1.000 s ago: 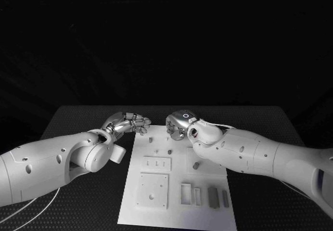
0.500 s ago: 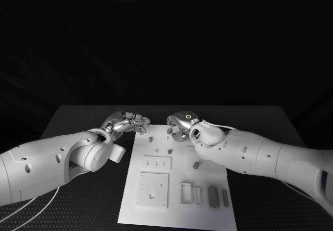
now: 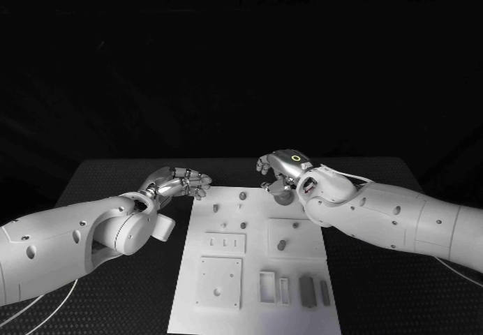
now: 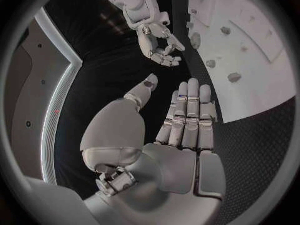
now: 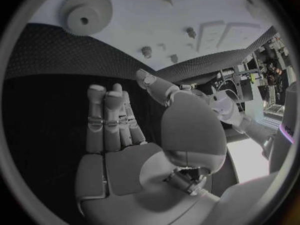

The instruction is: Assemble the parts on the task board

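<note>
The white task board lies in the middle of the black table. A grey gear rests near its far edge and is also seen in the right wrist view as a toothed gear lying flat on the board. My right hand hovers just above and behind the gear, with its fingers partly curled and its palm empty. My left hand hangs beside the board's far left corner with its fingers extended, holding nothing. The left wrist view shows the right hand beside the board's edge.
Small pegs stand in the board's far half. Nearer me are a slotted plate, a square plate and several upright rectangular pieces. Dark table mat surrounds the board.
My right hand has risen and moved toward the far right, and its fingers have spread. The gear now shows on the board below it. My left hand has drifted slightly left.
</note>
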`<state>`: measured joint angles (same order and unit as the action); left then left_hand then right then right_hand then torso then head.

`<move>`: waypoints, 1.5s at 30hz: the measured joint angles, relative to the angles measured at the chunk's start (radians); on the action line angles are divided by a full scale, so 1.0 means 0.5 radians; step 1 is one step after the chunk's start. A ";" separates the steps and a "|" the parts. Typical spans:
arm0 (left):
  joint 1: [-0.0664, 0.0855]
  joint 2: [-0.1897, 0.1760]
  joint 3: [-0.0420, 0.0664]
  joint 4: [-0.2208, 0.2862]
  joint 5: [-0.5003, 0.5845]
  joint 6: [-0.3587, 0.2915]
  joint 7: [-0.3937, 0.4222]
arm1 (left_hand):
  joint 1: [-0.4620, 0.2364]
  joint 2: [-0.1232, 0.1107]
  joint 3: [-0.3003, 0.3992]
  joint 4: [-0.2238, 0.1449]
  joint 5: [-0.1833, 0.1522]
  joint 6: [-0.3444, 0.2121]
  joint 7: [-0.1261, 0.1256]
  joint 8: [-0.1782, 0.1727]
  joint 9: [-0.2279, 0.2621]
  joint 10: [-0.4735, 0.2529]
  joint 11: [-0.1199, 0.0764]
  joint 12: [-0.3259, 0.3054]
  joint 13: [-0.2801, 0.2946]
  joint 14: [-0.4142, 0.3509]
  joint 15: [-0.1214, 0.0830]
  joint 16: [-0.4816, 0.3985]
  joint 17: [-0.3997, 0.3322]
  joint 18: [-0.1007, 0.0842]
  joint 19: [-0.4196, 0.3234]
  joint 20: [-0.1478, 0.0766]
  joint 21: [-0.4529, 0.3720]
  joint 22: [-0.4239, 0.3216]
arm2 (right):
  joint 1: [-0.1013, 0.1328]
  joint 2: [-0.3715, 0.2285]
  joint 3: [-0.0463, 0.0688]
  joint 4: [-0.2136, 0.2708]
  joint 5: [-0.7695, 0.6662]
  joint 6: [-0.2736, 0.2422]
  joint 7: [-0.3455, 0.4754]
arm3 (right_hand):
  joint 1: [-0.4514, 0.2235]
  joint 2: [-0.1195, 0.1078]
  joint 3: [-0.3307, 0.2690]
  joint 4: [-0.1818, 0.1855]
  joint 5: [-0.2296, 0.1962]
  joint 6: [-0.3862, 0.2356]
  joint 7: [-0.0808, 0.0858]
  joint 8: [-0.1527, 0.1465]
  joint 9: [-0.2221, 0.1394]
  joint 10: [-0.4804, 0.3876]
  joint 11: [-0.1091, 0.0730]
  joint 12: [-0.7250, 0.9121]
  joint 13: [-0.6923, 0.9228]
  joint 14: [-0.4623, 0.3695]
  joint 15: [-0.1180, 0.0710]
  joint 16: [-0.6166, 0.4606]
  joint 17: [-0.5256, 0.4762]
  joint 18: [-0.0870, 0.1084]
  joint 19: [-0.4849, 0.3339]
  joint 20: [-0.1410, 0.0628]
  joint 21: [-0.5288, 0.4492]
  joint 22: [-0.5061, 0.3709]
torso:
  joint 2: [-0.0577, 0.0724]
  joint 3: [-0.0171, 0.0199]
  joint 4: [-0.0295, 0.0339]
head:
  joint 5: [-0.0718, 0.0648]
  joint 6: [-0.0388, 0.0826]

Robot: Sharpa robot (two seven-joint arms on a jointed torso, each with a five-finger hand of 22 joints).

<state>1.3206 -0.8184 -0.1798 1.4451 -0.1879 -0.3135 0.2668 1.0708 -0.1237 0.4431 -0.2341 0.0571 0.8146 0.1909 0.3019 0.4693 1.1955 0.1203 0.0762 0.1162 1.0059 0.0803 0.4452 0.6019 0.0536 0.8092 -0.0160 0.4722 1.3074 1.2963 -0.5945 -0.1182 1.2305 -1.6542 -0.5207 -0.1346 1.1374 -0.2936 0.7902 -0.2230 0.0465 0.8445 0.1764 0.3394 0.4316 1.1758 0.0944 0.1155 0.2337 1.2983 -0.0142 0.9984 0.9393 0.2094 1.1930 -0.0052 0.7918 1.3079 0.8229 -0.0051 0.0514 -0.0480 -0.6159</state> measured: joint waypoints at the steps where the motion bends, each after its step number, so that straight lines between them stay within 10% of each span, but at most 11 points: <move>1: 0.000 -0.002 0.000 -0.007 0.000 0.000 0.001 | 0.000 0.000 0.004 0.004 0.000 0.000 0.000 0.000 0.001 0.040 -0.013 0.023 0.012 0.000 0.000 0.000 0.003 0.000 0.000 0.000 0.001 0.000 | 0.006 -0.037 0.003 0.028 0.010 0.000 0.008 | -0.021 -0.002 -0.012 0.010 0.000 0.011 -0.004 0.002 0.003 0.040 -0.019 0.030 0.020 0.006 -0.014 0.003 0.000 0.000 0.001 0.000 0.009 0.000 | -0.001 0.0006 -0.003 | -0.001 0.005; 8: 0.001 -0.004 0.000 -0.017 0.000 0.000 0.005 | 0.000 0.000 0.014 -0.007 0.000 0.000 0.000 0.000 0.007 0.075 -0.021 0.047 0.027 0.000 0.000 0.000 0.013 0.000 0.000 0.000 0.008 0.000 | 0.017 -0.212 0.035 0.079 0.152 0.065 0.061 | -0.061 0.001 -0.179 -0.014 0.000 0.030 -0.048 0.011 0.012 0.241 -0.106 0.358 0.485 -0.018 -0.099 0.049 0.016 0.000 0.011 -0.020 0.039 0.001 | -0.005 0.0098 -0.027 | 0.009 0.024; 15: 0.001 0.003 0.000 -0.023 0.000 0.001 0.007 | 0.000 0.000 0.014 -0.006 0.000 0.000 0.000 0.000 0.009 0.064 -0.010 0.033 0.023 0.000 0.000 0.000 0.016 -0.001 0.000 0.000 0.008 0.000 | 0.016 -0.235 0.035 -0.023 0.378 0.221 0.113 | -0.087 0.016 -0.270 -0.007 0.031 0.001 -0.064 -0.048 -0.006 -0.241 -0.115 1.572 1.870 -0.070 -0.122 0.294 0.187 0.000 -0.003 -0.062 0.237 0.001 | -0.005 0.0215 -0.040 | 0.014 0.031; 45: 0.000 0.014 -0.001 -0.037 -0.001 0.014 0.007 | 0.000 0.000 0.014 -0.006 0.000 0.000 0.000 0.000 0.008 0.056 -0.013 0.033 0.023 0.000 0.000 -0.008 0.019 0.019 0.000 0.000 0.015 0.001 | -0.103 -0.090 0.034 -0.254 0.529 0.418 0.217 | -0.148 0.098 -0.300 -0.015 0.182 0.049 -0.113 -0.039 0.007 -0.139 -0.121 2.149 2.149 -0.020 -0.121 0.513 0.425 -0.021 0.022 -0.101 0.502 0.000 | -0.003 0.0148 -0.032 | 0.002 -0.001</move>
<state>1.3207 -0.8115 -0.1804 1.4266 -0.1884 -0.3064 0.2704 1.0710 -0.1236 0.4503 -0.2373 0.0571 0.8146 0.1909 0.3020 0.4735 1.2233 0.1140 0.0929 0.1279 1.0059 0.0802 0.4413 0.6115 0.0629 0.8093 -0.0158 0.4799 1.3079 1.2448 -0.6394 -0.1011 1.1036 -1.3895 -0.3119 -0.0263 1.0637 -0.2445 0.6404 -0.2304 0.1376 0.8687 0.1200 0.3200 0.4349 1.1064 0.0338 1.1898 1.3084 1.2886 -0.0747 1.2546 1.1517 0.1987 1.2042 -0.0556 1.0429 1.3080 0.8213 0.0023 0.0353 -0.0469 -0.6162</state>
